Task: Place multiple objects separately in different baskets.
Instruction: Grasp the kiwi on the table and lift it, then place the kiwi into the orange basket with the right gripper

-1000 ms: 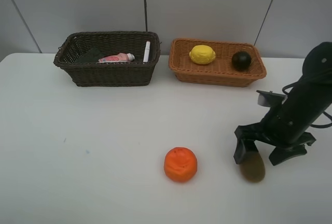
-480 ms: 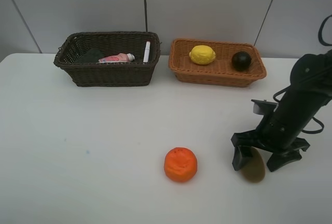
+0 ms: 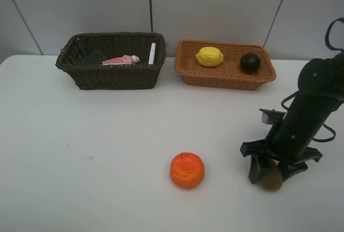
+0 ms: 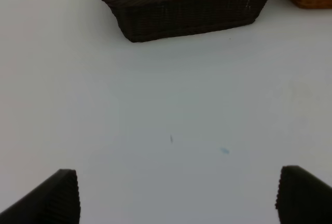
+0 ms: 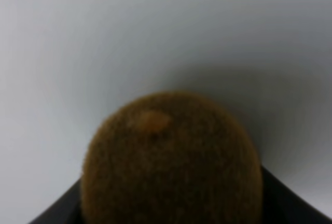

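I am working on the kiwi step. My right pincer (image 3: 272, 171) is standing over the brown kiwi (image 3: 272, 181) at the lower right of the high view, fingers drawn in against its flanks; I am judging it clenched on the fruit, which is sitting low on the worktop (image 3: 107, 151). My left pincer (image 4: 176, 198) is hanging released, facing the dark brown basket (image 4: 187, 19). The next move is calling for a clean lift, then a carry up-frame to the light orange-tan basket (image 3: 215, 79), lowering beside the yellow lemon (image 3: 209, 56) and dark mangosteen (image 3: 250, 63); the orange (image 3: 187, 170) is waiting at lower centre.
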`<state>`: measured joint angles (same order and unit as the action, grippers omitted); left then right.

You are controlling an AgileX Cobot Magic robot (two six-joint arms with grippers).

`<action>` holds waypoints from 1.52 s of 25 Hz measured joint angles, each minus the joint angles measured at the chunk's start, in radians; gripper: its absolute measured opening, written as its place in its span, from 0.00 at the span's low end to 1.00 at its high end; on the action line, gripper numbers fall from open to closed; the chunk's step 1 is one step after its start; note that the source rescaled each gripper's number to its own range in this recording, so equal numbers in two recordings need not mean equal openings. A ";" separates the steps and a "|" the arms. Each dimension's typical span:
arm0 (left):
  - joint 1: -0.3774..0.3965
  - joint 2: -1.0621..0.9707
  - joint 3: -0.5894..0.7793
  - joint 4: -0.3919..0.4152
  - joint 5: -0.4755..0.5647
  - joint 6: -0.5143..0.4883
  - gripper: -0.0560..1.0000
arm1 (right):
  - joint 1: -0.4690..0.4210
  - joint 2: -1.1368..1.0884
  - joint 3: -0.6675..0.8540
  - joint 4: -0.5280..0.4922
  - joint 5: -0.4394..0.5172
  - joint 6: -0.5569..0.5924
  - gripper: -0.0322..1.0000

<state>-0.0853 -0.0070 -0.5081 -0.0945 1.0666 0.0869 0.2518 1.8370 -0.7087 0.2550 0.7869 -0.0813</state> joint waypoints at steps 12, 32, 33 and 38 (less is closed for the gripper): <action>0.000 0.000 0.000 0.000 0.000 0.000 1.00 | 0.000 -0.047 -0.517 -0.116 0.232 0.073 0.03; 0.000 0.000 0.000 0.000 0.000 0.000 1.00 | 0.000 0.519 -1.356 -0.329 0.262 0.145 0.90; 0.000 0.000 0.000 0.000 0.000 0.000 1.00 | 0.000 0.519 -1.356 -0.330 0.272 0.145 0.93; 0.000 0.000 0.000 0.000 0.000 0.000 1.00 | 0.001 0.488 -1.356 -0.294 0.370 0.147 0.96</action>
<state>-0.0853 -0.0070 -0.5081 -0.0945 1.0666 0.0869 0.2532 2.3253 -2.0651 -0.0394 1.1573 0.0656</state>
